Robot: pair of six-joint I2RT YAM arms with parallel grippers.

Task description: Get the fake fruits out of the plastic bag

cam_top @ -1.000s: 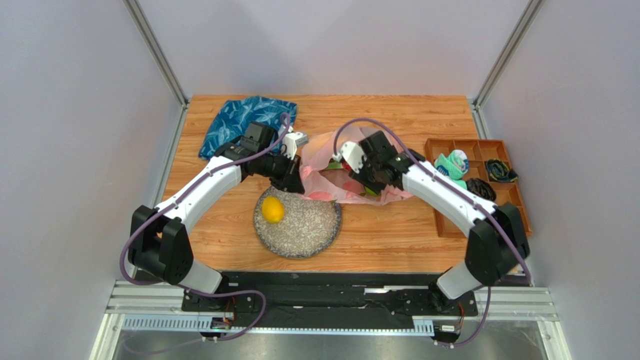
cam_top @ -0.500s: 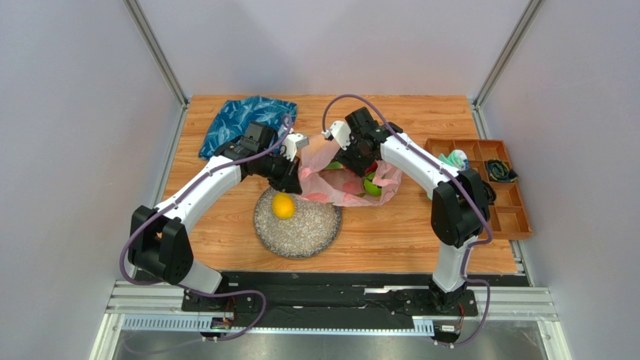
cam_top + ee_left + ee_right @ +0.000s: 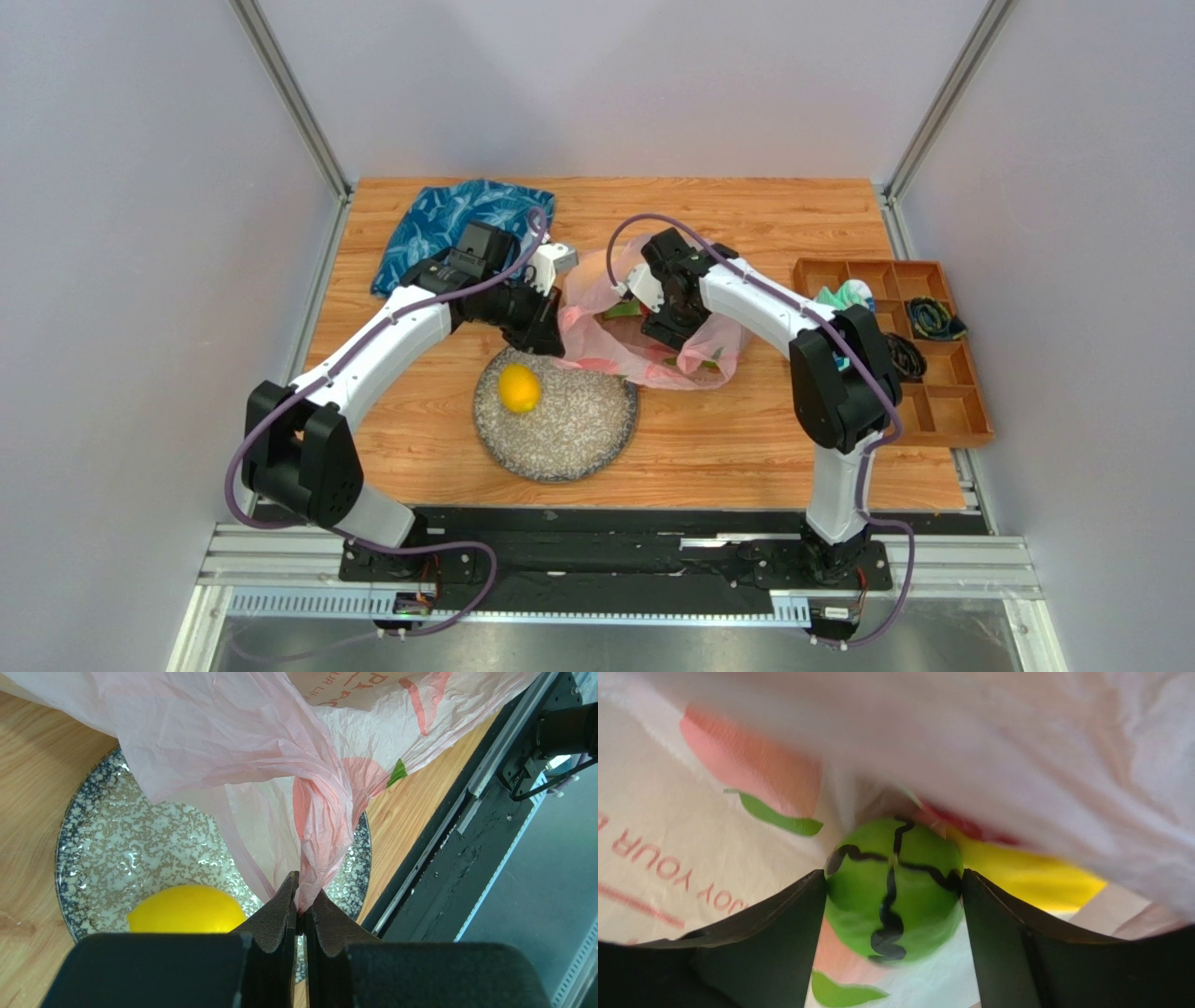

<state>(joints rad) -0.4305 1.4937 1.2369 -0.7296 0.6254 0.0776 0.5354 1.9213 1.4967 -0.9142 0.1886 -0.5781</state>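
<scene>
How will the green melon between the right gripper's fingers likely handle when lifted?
The green melon is round and glossy, so it may slip or roll from the right gripper. It looks rigid, showing no denting between the fingers.

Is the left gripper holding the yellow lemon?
No, the left gripper pinches the plastic bag, while the lemon lies free on the plate.

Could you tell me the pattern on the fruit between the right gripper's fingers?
The glossy green melon has wavy black lines, clearest in the right wrist view.
</scene>
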